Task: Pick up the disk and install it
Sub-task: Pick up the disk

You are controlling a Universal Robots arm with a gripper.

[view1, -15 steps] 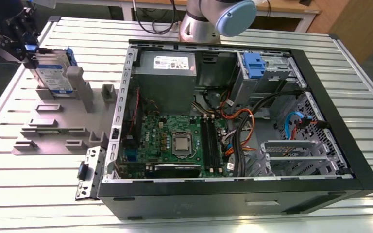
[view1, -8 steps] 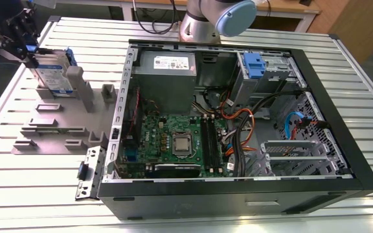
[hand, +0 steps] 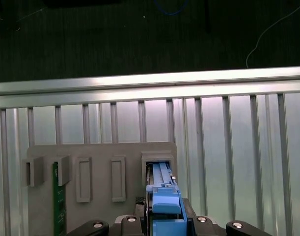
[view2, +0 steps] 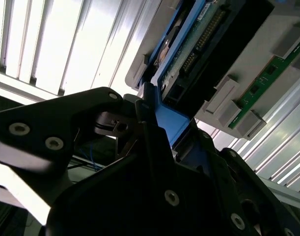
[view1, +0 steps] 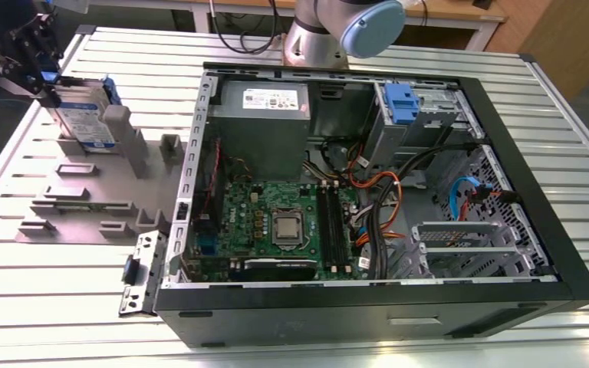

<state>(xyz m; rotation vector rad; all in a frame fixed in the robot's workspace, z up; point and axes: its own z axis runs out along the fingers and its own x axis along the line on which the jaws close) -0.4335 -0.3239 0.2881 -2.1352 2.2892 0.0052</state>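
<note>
Where the disk point(view1: 82, 119) stands: a flat silver hard drive with a white-and-blue label and blue plastic rails, it is upright on edge with its lower end in a slot of the holder, at the exterior view's left, outside the computer.
Gripper: the black two-finger gripper point(view1: 47, 83) sits on the disk's upper end. In the first wrist view its jaws are drawn narrow, pressed to both sides of the blue rail.
Holder: a flat grey plastic fixture plate point(view1: 95, 180) with several raised slots, lying on the table. A green circuit board point(hand: 55, 196) stands in another slot, well apart from the disk.
Computer: a black open-sided tower case point(view1: 376, 307) lies just beside the fixture plate, on the exterior view's right of it.
Table: ribbed aluminium table top point(view1: 28, 307).
Arm: the silver arm with a blue cap point(view1: 325, 34) rises behind the case.
</note>
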